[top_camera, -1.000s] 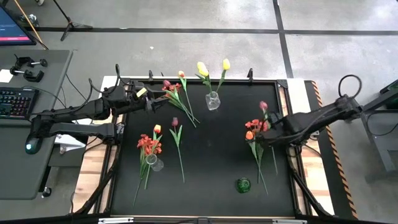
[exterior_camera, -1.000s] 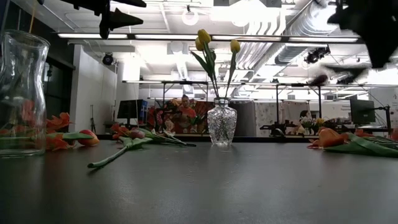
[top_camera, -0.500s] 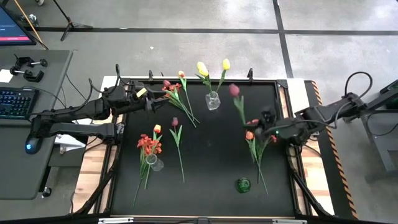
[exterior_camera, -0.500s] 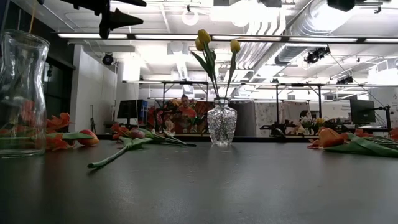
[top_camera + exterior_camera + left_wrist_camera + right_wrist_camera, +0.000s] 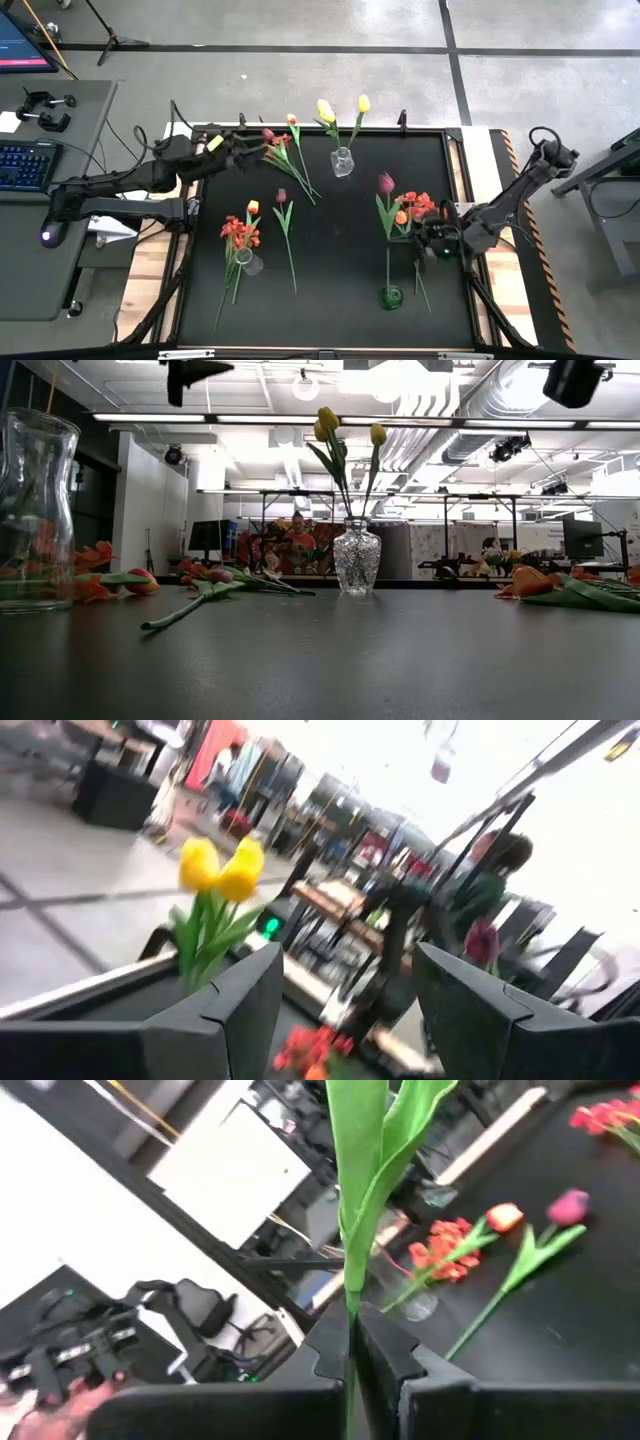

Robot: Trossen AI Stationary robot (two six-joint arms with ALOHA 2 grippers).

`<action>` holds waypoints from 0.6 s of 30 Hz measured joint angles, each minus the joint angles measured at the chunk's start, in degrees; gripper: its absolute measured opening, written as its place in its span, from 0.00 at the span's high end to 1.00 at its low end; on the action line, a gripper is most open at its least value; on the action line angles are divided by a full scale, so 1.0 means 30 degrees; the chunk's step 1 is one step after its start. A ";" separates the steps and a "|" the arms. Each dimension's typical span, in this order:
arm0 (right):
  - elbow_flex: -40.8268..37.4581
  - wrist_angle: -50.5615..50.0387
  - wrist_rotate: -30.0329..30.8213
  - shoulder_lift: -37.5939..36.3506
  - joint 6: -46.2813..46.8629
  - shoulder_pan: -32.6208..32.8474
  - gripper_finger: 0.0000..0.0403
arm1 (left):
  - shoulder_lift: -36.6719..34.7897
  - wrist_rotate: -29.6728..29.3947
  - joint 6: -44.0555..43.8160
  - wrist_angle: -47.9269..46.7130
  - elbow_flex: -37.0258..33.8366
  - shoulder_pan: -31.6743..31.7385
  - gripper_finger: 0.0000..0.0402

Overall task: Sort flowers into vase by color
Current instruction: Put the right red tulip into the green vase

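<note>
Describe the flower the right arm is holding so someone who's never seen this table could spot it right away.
On the black table, look right, beside the loose red-orange bunch. The right tool is shut on a tulip lifted above the green vase. It's the only dark maroon head held off the table.

Maroon tulip [image 5: 362, 1200] head cut off by right wrist view's edge; left wrist view's background blurred

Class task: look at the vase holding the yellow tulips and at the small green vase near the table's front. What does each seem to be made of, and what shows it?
The vase with the yellow tulips looks like clear cut glass: the room shows through its faceted, glinting wall. The small green vase seems to be glossy green glass, perhaps glazed ceramic; it shows only a dark sheen from above.
</note>
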 joint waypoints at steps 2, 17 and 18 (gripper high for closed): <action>-0.0549 0.1057 0.0407 -0.0007 -0.0975 0.0612 1.00 | 0.0000 0.0000 -0.0556 0.0970 0.0000 0.0000 0.47; -0.2386 0.0611 0.1062 -0.0015 -0.4124 0.2951 1.00 | 0.0000 -0.0515 -0.5371 0.5795 0.0000 -0.0179 0.47; -0.2448 0.0700 0.1064 -0.0015 -0.4277 0.2951 1.00 | 0.0017 -0.0638 -0.5416 0.5774 0.0000 -0.0260 0.47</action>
